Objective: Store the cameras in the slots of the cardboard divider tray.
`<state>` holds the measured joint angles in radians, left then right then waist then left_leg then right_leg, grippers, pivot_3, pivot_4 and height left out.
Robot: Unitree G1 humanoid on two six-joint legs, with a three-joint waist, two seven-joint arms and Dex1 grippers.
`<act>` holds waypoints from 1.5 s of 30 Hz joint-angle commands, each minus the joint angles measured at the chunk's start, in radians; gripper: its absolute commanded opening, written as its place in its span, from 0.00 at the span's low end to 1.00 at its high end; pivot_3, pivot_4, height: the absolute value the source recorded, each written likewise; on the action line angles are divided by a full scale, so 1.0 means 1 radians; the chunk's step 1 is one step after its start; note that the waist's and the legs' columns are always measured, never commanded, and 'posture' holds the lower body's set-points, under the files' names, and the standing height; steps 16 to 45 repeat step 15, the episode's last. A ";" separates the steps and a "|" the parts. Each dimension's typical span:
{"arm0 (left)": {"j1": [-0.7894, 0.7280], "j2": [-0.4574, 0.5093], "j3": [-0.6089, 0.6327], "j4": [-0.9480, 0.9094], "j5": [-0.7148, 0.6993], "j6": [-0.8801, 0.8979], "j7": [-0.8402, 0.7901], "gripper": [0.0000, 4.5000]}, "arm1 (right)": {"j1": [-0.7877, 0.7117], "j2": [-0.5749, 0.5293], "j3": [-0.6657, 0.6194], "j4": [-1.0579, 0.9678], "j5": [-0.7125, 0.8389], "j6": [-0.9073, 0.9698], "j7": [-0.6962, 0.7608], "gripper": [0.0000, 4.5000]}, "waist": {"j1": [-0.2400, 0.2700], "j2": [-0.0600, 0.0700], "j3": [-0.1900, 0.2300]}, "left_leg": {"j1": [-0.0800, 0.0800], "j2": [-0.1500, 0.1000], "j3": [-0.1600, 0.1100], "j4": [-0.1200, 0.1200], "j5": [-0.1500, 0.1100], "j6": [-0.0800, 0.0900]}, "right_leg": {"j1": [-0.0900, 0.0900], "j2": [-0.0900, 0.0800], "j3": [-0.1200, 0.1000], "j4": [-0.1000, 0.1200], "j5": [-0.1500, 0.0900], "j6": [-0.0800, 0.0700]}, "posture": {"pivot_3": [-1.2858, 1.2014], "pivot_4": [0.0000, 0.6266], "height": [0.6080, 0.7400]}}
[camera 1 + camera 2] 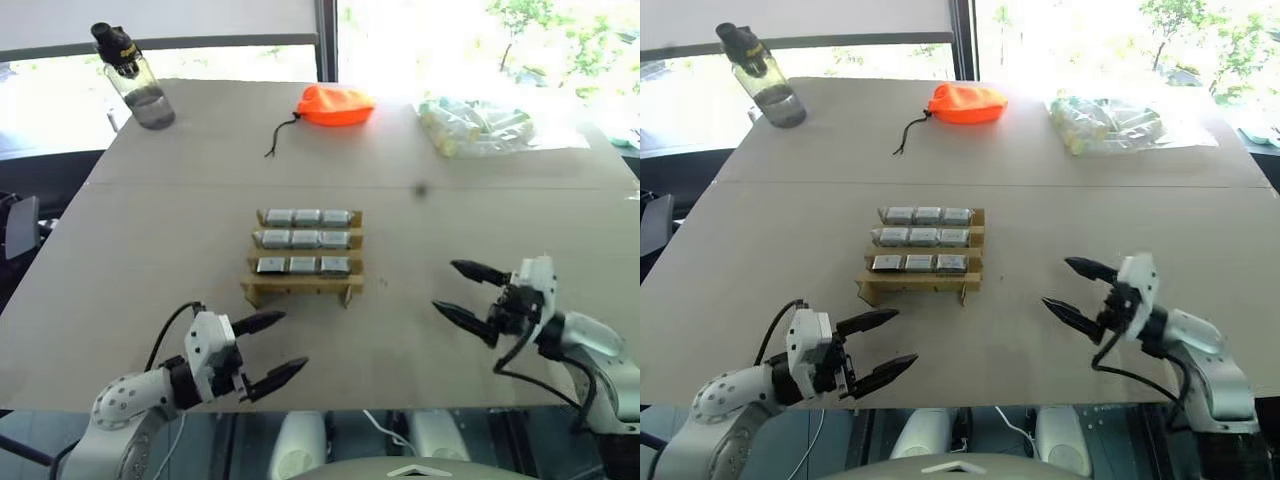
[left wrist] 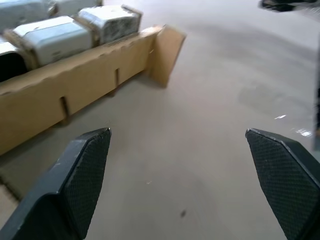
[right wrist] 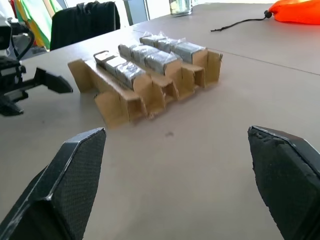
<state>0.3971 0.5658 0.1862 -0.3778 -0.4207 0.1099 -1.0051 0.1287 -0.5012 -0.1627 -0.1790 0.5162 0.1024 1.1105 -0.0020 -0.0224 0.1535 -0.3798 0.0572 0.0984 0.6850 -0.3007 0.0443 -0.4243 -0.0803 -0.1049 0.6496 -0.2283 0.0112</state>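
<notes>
Left claw [image 1: 268, 348] open, orange pouch [image 1: 336, 104], water bottle [image 1: 134, 76]

Tan cardboard divider tray [image 1: 300, 287], silver-grey cameras [image 1: 306, 238], orange pouch [image 1: 335, 104], beige table [image 1: 180, 220]

cameras [image 3: 150, 59] filling cardboard divider tray [image 3: 125, 107], beyond spread fingers [image 3: 75, 170]
</notes>
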 commanded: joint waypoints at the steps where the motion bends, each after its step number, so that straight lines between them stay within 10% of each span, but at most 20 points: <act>1: -0.001 -0.050 -0.015 0.025 0.012 -0.059 0.045 0.99 | 0.061 -0.055 -0.026 0.084 -0.070 -0.175 0.085 1.00 | 0.003 0.001 -0.001 | 0.000 0.000 0.000 0.000 0.000 0.000 | 0.000 0.000 0.000 -0.001 0.000 0.000 | 0.52 0.24 0.89; 45: 0.092 -0.146 -0.094 0.023 0.068 -0.164 0.144 0.99 | 0.210 -0.008 -0.020 0.067 -0.096 -0.299 -0.020 1.00 | 0.016 0.004 -0.003 | 0.000 0.000 -0.001 0.000 0.000 0.001 | 0.001 0.000 0.000 -0.001 -0.002 -0.002 | 0.52 0.24 0.89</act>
